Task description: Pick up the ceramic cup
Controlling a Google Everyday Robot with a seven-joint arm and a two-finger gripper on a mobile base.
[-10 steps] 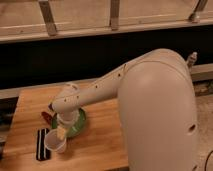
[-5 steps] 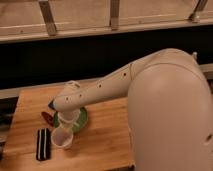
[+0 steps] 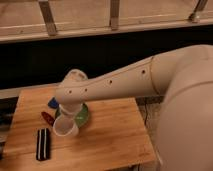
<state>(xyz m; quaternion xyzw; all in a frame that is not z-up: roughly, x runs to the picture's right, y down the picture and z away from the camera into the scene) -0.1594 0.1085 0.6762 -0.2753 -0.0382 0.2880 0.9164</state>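
The white ceramic cup [image 3: 64,131] hangs just under the end of my arm, over the left part of the wooden table [image 3: 110,140]. It is tilted, with its rim towards the camera. My gripper [image 3: 67,120] points down from the wrist and is shut on the cup's upper edge; the wrist hides most of it. The green round plate [image 3: 83,116] lies on the table right behind the cup, partly hidden by the arm.
A black rectangular object [image 3: 43,144] lies near the table's front left. A red object [image 3: 47,118] and a blue one [image 3: 52,103] lie left of the plate. A dark wall and railing run behind the table.
The cup has moved up and to the right with the gripper, away from the black object and closer to the green plate.
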